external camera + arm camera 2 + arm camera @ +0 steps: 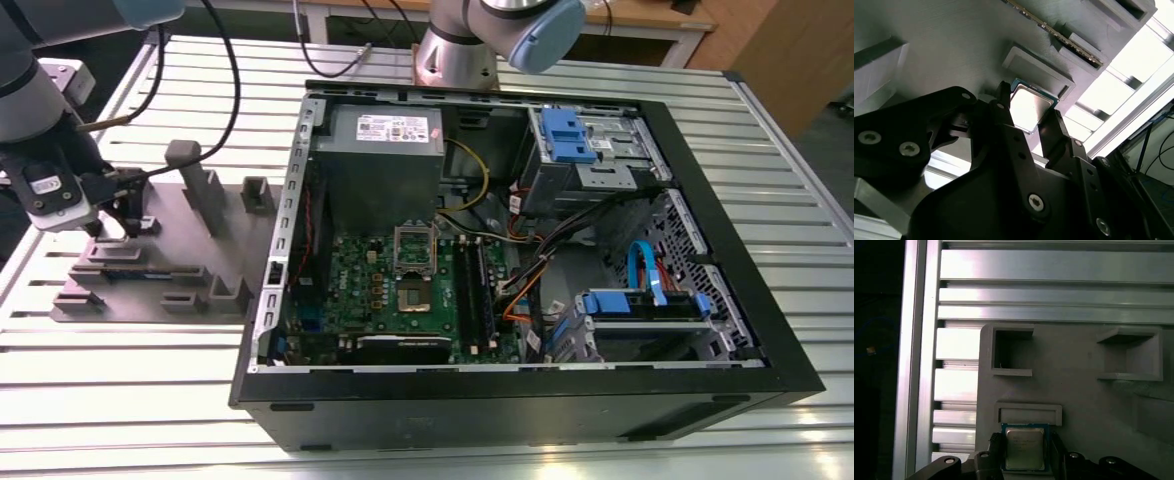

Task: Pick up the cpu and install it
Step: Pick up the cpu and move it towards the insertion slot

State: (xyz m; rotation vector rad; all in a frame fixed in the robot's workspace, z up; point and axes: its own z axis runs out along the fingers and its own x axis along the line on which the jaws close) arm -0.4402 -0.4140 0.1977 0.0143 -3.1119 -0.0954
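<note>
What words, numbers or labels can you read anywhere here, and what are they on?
None can be read in full.
Cpu lid: faint lines of print, too blurred to read.
Power supply white label: print too small to read.
Drive cage sticker: too small to read.

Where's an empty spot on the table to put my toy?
The bare table slats in front of the grey fixture, left of the computer case in the exterior view. The fixture by the gripper and the cable-filled case are crowded.
</note>
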